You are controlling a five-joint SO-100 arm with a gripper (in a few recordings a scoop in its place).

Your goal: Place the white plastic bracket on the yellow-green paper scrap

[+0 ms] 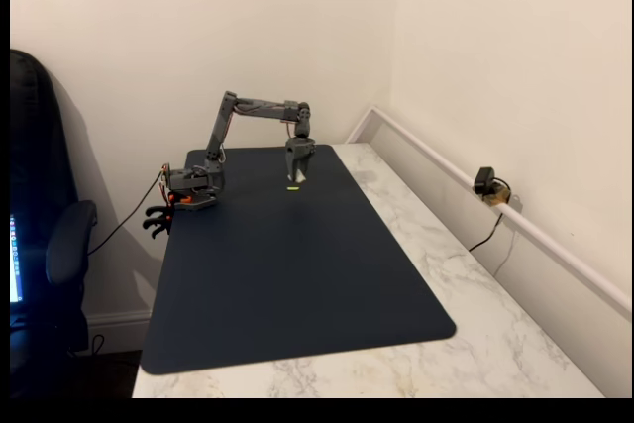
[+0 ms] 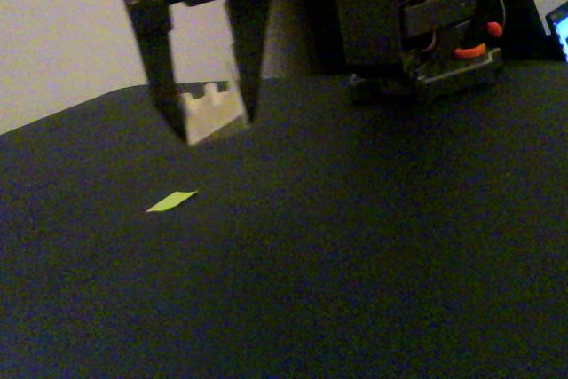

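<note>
Your fingers (image 2: 209,122) are pinching the white plastic bracket (image 2: 213,113) (held off the mat); the yellow-green paper scrap (image 2: 171,201) lies just down-left of them.

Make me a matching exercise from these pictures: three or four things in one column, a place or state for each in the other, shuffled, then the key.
Things:
1. white plastic bracket
2. yellow-green paper scrap
3. dark mat
4. small camera

Places or states:
A. spread over the marble table
B. lying flat and bare on the mat
C. held between the gripper's jaws above the mat
D. on the rail along the wall

Pairs: 1-C, 2-B, 3-A, 4-D
</note>
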